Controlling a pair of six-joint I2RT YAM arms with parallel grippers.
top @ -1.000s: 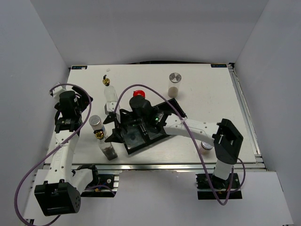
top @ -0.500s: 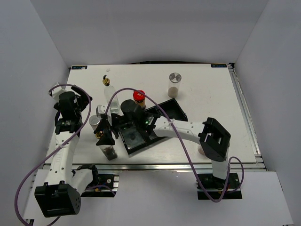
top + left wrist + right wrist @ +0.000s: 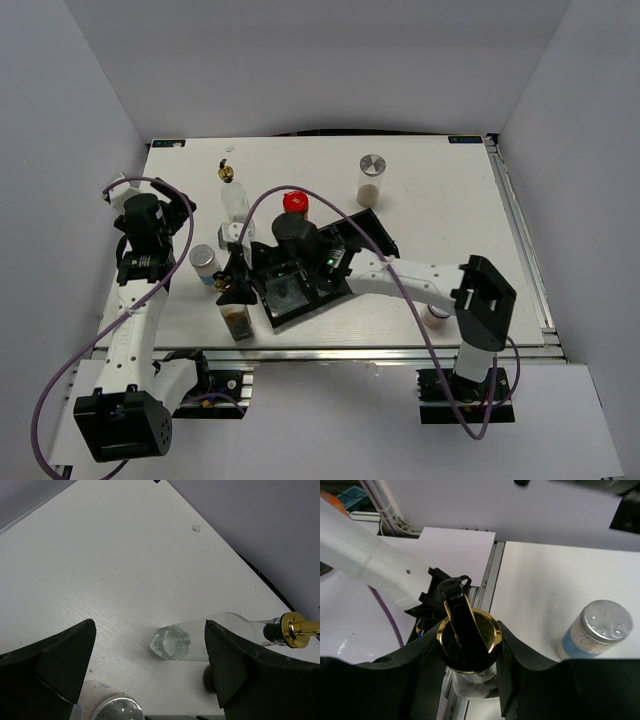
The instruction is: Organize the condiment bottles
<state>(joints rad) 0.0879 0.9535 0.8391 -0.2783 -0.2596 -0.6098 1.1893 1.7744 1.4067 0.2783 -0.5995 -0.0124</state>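
Note:
My right gripper point(image 3: 235, 287) reaches left across the tray and is shut on the neck of a clear glass bottle point(image 3: 238, 320) with a gold pour spout point(image 3: 468, 640), which stands upright near the front edge; a finger point(image 3: 512, 655) presses each side. A silver-capped shaker point(image 3: 203, 258) point(image 3: 592, 630) stands just behind it. My left gripper point(image 3: 150, 625) hangs open and empty, facing a second gold-spouted bottle point(image 3: 236, 203) point(image 3: 225, 632). A red-lidded jar point(image 3: 294, 203) stands behind the tray. Another shaker point(image 3: 372, 180) is at the back right, and a third point(image 3: 437, 312) peeks from under my right arm.
The black compartment tray point(image 3: 372, 232) lies at the table's middle, mostly under my right arm. The table's metal front rail point(image 3: 487, 575) runs close beside the held bottle. Grey walls enclose the table on three sides.
My right gripper was already close to the front bottle's neck and shut on it. The left arm has not moved.

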